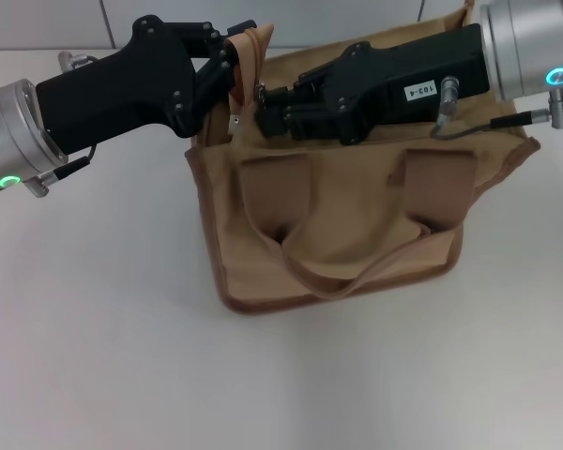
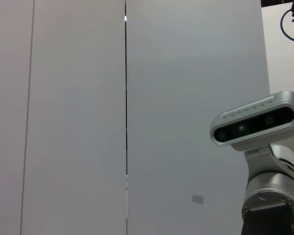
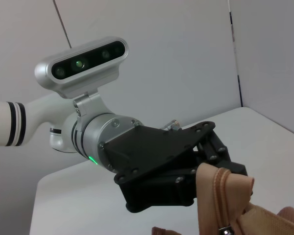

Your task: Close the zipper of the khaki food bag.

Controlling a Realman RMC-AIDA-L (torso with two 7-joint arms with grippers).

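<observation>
- Your bag (image 1: 338,225) sits at centre frame on the table (image 1: 94,356), handle drooping forward.
- Your left gripper (image 1: 233,58), upper left, has its fingers (image 3: 220,161) pinching the bag's end tab (image 1: 255,47).
- Your right gripper (image 1: 267,105) lies along the zipper (image 1: 253,117); you cannot tell its fingers' state.

The bag (image 1: 338,234) is a boxy tan canvas tote with darker brown piping, lying tipped so its front panel faces up. One wide loop handle droops across that panel. The zipper (image 1: 253,94) runs along the top edge; its small silver pull tab (image 1: 235,119) hangs at the bag's left corner.
</observation>
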